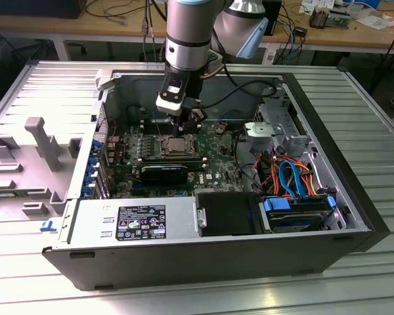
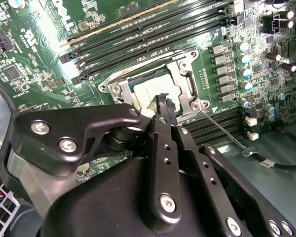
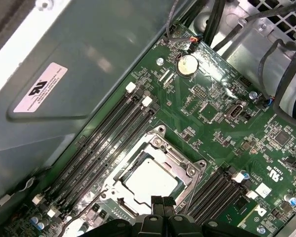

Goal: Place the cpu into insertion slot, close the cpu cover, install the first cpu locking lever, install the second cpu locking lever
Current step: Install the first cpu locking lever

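Exterior view: hand (image 1: 186, 123) hangs low inside the open computer case (image 1: 184, 262), centre of frame, just above the insertion slot (image 1: 177, 147).
Hand state: fingertips (image 3: 157, 201) narrow, nearly together, holding nothing; poised at the socket's edge.
Cpu (image 3: 150, 180): seated flat in the slot.
Cpu cover (image 3: 190, 170): folded down around the cpu.
Locking lever (image 2: 222, 127): thin rod angled out from a socket corner over the memory slots (image 2: 138, 39).
Counter (image 1: 381, 118): ridged metal, carrying the case.
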Controlling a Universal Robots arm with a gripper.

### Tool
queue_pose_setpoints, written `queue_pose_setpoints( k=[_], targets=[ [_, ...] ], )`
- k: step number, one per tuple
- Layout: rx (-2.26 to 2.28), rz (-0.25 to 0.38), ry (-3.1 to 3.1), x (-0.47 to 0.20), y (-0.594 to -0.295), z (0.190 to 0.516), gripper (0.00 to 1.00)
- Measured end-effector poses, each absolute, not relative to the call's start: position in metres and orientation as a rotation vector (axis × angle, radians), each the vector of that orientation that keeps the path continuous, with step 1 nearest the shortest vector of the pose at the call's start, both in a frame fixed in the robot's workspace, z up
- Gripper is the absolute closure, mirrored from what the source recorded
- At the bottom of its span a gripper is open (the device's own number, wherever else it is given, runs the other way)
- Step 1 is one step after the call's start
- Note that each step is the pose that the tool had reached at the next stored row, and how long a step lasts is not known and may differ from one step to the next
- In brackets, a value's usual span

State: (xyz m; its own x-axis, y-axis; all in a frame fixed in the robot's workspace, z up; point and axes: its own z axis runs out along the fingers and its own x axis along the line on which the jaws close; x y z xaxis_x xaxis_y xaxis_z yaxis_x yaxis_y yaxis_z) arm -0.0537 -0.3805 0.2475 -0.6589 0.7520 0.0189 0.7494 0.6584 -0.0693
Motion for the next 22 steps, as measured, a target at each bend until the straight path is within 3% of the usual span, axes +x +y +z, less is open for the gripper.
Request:
queue_pose_setpoints(
  k=[22],
  targets=[
    [-1.133, 0.088, -2.882, -0.0537, -0.3805, 0.2475, 0.89]
  ],
)
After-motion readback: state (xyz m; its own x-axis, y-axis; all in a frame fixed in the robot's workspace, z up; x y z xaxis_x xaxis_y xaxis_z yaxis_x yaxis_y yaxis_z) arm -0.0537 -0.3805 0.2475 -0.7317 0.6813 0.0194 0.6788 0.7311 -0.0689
